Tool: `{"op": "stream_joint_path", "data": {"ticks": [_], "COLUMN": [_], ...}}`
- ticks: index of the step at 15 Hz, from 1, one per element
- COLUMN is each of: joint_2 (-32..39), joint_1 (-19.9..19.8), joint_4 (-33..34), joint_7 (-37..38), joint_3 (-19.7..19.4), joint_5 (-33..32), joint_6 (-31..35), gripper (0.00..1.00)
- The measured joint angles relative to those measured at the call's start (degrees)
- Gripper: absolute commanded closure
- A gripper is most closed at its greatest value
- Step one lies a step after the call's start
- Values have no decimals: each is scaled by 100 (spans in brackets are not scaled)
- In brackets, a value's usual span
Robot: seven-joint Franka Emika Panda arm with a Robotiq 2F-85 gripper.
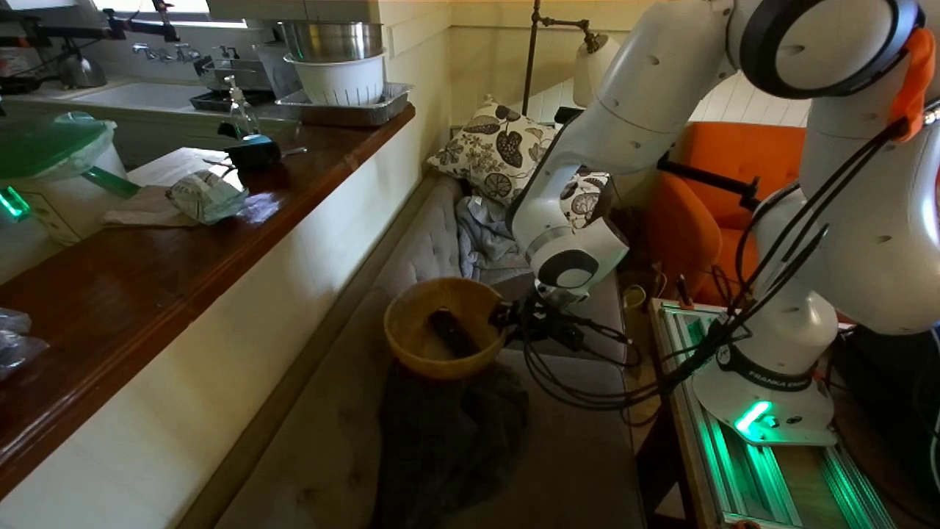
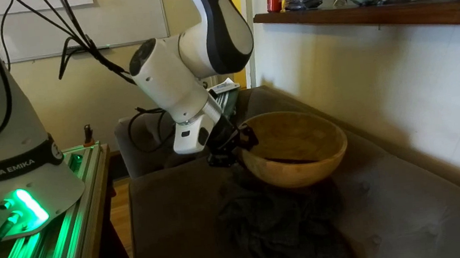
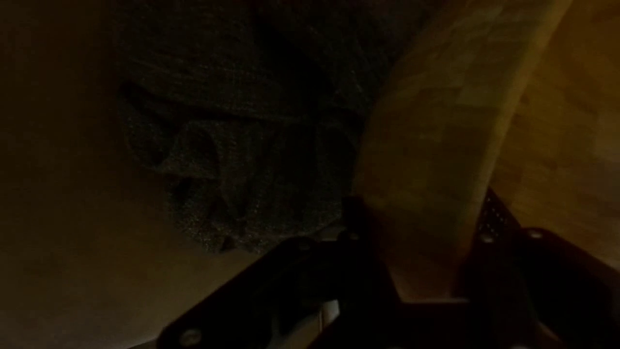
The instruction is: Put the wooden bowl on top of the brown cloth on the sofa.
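Broadly, the grey sofa surface [image 2: 170, 212] carries a rumpled dark cloth [image 2: 283, 226]; at one end of that cloth is the wooden bowl [image 2: 295, 139], mouth upward, though whether it rests there or hangs just above cannot be told. The black gripper [image 3: 426, 213] holds the bowl's rim, its jaws closed on the wall from inside and outside, while a long dark object [image 1: 453, 332] lies within.

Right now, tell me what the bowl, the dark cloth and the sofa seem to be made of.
The bowl looks like smooth, satiny wood, perhaps joined pieces: blocky tan patches show in the wrist view. The dark cloth seems matte woven textile, given its soft folds and texture; fibre unclear. The sofa seems matte fabric upholstery, dimpled by buttons and without glare; type unclear.
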Motion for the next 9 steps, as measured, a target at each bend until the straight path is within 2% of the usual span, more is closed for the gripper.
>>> {"op": "stream_joint_path", "data": {"ticks": [5, 9], "joint_2": [622, 1217], "joint_1": [1151, 1544], "joint_4": [15, 387], "joint_7": [556, 1345], "joint_3": [-186, -438], "joint_5": [0, 0], "joint_6": [-453, -767], "gripper": [96, 96]}}
